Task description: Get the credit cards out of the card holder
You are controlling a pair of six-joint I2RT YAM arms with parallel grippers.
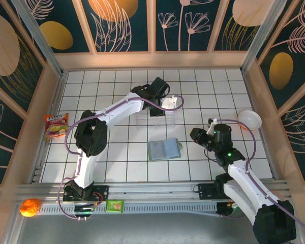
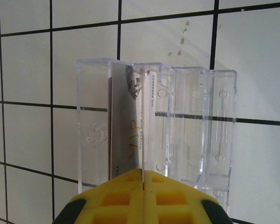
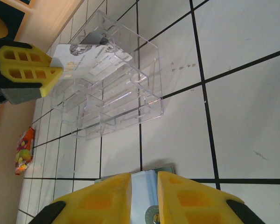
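Left gripper (image 2: pixel 143 175) pinches a credit card (image 2: pixel 125 126) standing in a clear rack (image 2: pixel 198 126). Right gripper (image 3: pixel 144 181) gapes near the card holder (image 1: pixel 163 149), apparently spread open, on white gridded tiles (image 1: pixel 117 157) between dark floral walls (image 1: pixel 129 30).

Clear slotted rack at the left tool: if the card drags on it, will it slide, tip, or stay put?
Probably slides: the rack looks thin-walled clear plastic, loose on glossy tiles. Tipping seems unlikely, since it sits low and broad. It looks rigid, so the credit card in the left tool would jam rather than bend it.
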